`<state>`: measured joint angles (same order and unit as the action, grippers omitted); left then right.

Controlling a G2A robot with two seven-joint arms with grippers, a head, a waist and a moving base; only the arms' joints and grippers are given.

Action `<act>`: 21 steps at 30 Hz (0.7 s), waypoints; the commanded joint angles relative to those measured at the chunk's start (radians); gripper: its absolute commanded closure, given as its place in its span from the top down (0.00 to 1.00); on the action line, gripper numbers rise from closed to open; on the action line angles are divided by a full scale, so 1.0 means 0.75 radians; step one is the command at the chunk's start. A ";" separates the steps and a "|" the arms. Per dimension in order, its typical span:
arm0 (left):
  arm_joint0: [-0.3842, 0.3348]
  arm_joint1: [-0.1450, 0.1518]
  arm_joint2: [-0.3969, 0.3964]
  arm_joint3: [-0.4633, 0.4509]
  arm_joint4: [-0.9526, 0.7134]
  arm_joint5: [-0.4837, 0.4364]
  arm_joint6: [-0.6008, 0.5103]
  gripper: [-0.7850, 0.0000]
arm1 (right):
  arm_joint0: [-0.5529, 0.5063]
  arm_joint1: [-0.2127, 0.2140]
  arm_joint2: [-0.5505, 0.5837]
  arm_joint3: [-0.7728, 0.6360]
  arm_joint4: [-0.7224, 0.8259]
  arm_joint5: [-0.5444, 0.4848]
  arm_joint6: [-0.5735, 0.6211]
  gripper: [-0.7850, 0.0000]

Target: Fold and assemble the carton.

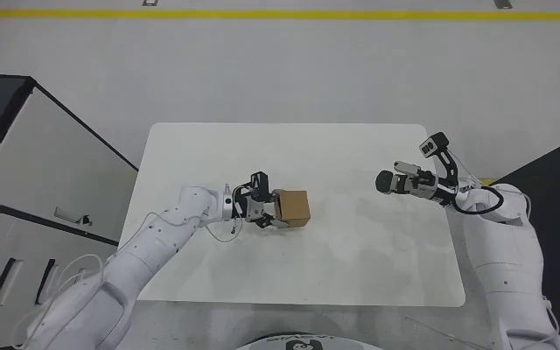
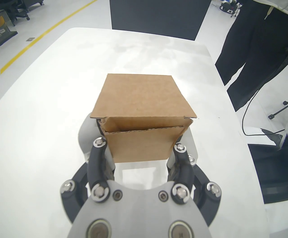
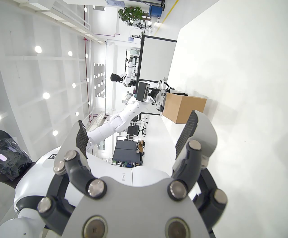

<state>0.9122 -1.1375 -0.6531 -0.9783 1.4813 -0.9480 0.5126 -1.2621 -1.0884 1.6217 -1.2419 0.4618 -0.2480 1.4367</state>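
Note:
A small brown carton sits on the white table, at about its middle, folded into a box shape. My left gripper is at its left end, shut on the carton. In the left wrist view the fingers press both sides of the carton, whose near end flap hangs folded down, with an open slit above it. My right gripper hovers open and empty over the table's right part. From the right wrist, its open gripper faces the carton and the left gripper.
A black-framed panel stands off the table's left edge. A dark board stands beyond the table's right end, with a person's dark trousers and a floor cable beside it. Bare tabletop surrounds the carton.

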 commanded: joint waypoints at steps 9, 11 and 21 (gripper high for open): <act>-0.047 -0.032 0.057 0.099 0.099 0.020 0.137 0.00 | 0.000 0.000 0.000 0.000 0.000 0.000 0.000 1.00; -0.053 -0.039 0.068 0.115 0.113 0.030 0.147 0.00 | 0.000 0.000 0.000 0.000 0.000 0.000 0.000 1.00; -0.081 -0.076 0.110 0.203 0.135 0.047 0.195 0.00 | 0.000 0.000 0.000 0.000 0.000 0.000 0.000 1.00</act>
<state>0.8527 -1.1919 -0.5735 -0.8326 1.5808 -0.9142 0.6566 -1.2621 -1.0884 1.6217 -1.2419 0.4618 -0.2480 1.4367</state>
